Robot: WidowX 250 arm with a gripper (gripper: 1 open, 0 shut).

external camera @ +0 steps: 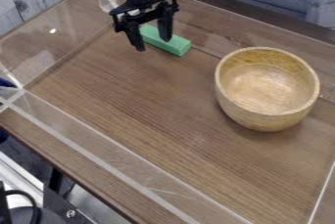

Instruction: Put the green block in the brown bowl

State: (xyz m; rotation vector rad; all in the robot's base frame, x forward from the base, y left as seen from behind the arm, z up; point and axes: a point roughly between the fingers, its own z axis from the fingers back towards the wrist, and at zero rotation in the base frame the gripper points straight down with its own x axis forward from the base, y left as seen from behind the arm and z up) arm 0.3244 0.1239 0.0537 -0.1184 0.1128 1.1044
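The green block (175, 45) lies flat on the wooden table at the back, left of centre, pointing down to the right. My gripper (153, 38) points straight down over its upper-left end. One dark finger (136, 40) stands on the block's left side, and the other shows in front of its top. The jaws are open, wider than the block, and I cannot tell whether either finger touches it. The brown bowl (269, 120) sits upright and empty at the right, about a quarter of a bowl's width from the block.
A low clear plastic wall (78, 135) fences the wooden table (144, 101) along the front and left. Another clear panel (59, 18) runs along the back left. Dark gear shows below the front-left edge (33, 203).
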